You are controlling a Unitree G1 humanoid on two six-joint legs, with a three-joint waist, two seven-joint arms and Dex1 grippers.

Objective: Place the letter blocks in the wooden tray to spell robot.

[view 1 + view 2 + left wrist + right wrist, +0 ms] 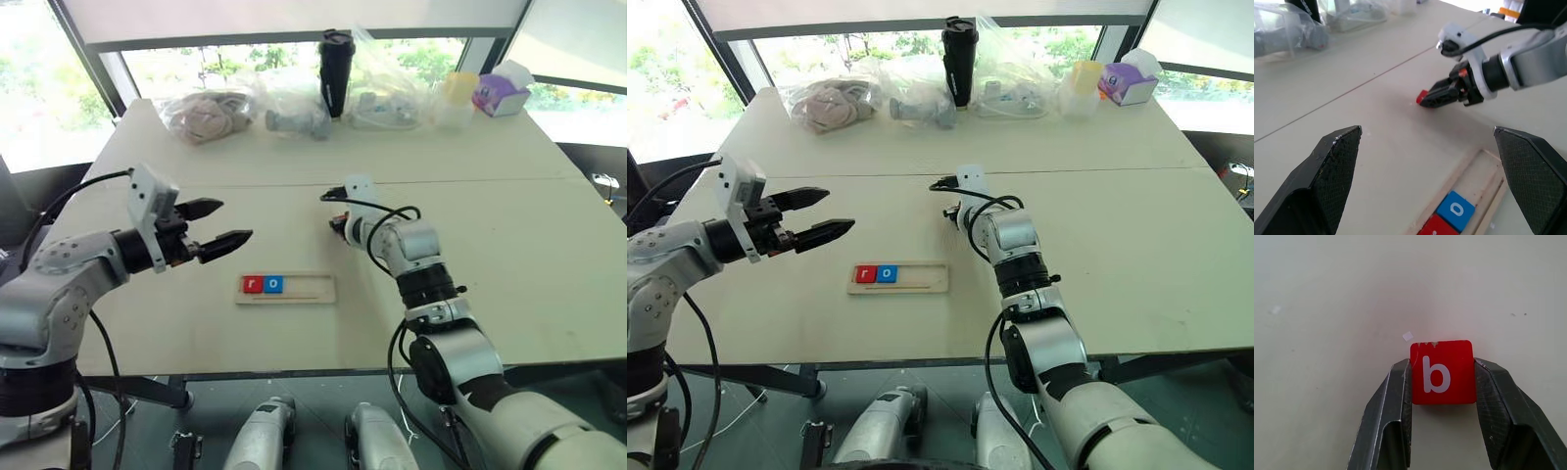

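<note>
1. Two tiles sit in the wooden tray: red r tile, blue o tile, at its left end.
2. Left gripper hovers wide open, empty, left of the tray.
3. Right gripper is clamped on the red b tile just off the table, beyond the tray.
4. Next: seat b right beside o.

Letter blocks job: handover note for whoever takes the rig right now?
Right end effector: shut on the red b block, just off the table, beyond the wooden tray.
Left end effector: open, empty, hovering to the tray's left.
Done: red r block and blue o block sit side by side at the tray's left end.
Left: put b next to o, then the second o and the t; I can't see either of those on the table.
</note>
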